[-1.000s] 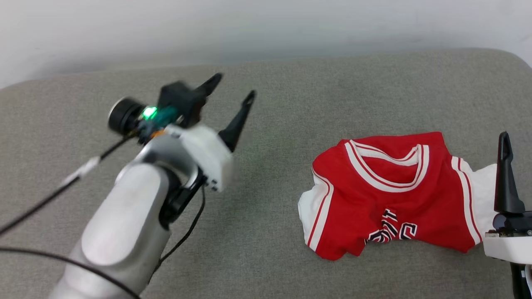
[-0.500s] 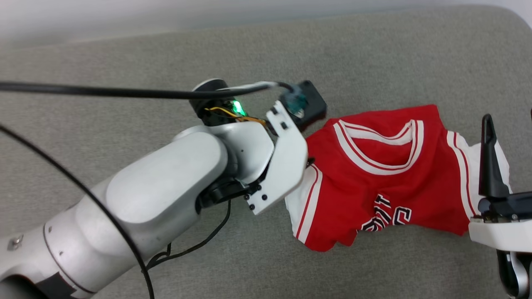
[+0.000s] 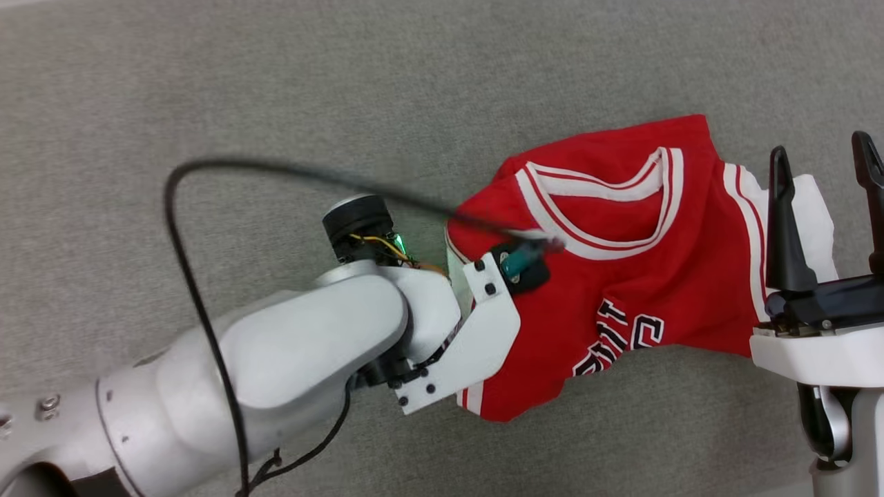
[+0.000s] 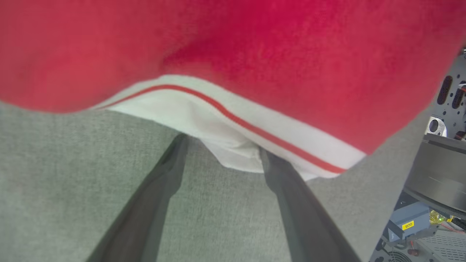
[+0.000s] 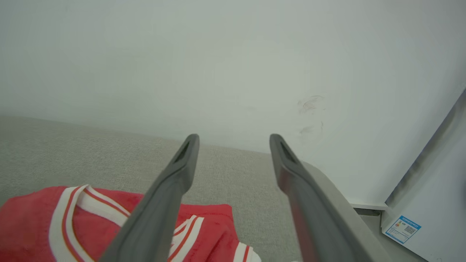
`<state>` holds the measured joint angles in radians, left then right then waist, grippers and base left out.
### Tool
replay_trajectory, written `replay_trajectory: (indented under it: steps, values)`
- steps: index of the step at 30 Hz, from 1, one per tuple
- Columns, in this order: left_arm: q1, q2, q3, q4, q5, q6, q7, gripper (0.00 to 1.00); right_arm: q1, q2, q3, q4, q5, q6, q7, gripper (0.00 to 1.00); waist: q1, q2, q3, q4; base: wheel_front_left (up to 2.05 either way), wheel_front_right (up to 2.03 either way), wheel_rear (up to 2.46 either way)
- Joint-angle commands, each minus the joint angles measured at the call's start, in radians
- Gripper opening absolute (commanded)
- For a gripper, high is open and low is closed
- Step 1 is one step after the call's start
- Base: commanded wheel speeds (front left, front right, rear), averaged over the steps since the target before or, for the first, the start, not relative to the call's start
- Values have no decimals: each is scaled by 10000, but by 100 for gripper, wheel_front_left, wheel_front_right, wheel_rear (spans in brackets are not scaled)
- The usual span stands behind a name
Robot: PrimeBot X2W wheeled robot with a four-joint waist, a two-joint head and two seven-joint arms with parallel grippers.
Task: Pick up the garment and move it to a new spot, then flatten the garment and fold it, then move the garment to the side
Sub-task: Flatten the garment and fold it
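**Taking hold of the shirt for its first move.** The shirt [image 3: 621, 276] lies crumpled on the grey mat [image 3: 276, 103], toward 3 o'clock in the head view. The left gripper [image 4: 222, 145], fingers apart, meets the shirt's 8 o'clock edge, with its tips at the white, red-striped sleeve hem. The right gripper [image 3: 820, 145], likewise spread and empty, hovers over the 3 o'clock sleeve. Good practice is to slide one finger under the hem, gather cloth well inside the trim and close fully before lifting. A shallow pinch would probably slip.
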<state>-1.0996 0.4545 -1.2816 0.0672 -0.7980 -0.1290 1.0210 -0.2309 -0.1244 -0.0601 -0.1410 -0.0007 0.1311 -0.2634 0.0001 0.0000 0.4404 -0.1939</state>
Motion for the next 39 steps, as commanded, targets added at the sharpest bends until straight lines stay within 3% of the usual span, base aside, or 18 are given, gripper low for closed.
replay_trajectory:
  steps: [1,4,5,6,7,11,14,19,23,33,39]
  values:
    - [54,83,9,-35,41,-5,69,100,-146,63,20,18,-51,-7,-19,100,-1,0,185,-174,0,0,0]
    - [598,238,-99,12,149,-4,11,100,-249,124,22,89,-103,-7,-19,100,-1,0,329,-230,0,0,0]
    - [619,238,-106,51,120,-4,-74,68,-275,123,25,104,-111,-7,-19,100,-1,0,338,-217,0,0,0]
    - [625,218,-108,83,74,-4,-143,21,-305,114,59,112,-128,-7,-19,100,-1,0,336,-204,0,0,0]
    - [576,159,-108,90,35,-4,-289,0,-320,96,76,130,-133,-7,-19,100,-1,0,319,-173,0,0,0]
    - [150,14,-60,290,-229,-4,-1263,0,-222,19,62,210,-209,-7,-19,100,-1,0,51,49,0,0,0]
    - [-187,94,131,566,-654,-2,-2802,0,-17,-27,-5,275,-197,-7,-19,100,-1,0,-368,249,0,0,0]
    - [109,587,514,919,-1013,-3,-5033,0,515,-126,-314,361,-176,-7,-19,100,-1,0,-1177,806,0,0,0]
    - [596,1203,942,990,-1097,143,-6170,0,856,-191,-457,341,-153,-7,-19,100,-1,0,-1668,1246,0,0,0]
    - [2544,3183,1657,558,-1858,1328,-7456,0,1256,-239,-480,355,-170,-7,-19,100,-1,0,-2086,1908,0,0,0]
    - [3748,4024,1734,706,-2405,1975,-7707,0,1311,-259,-441,489,-149,-7,-19,100,-1,0,-1995,1948,0,0,0]
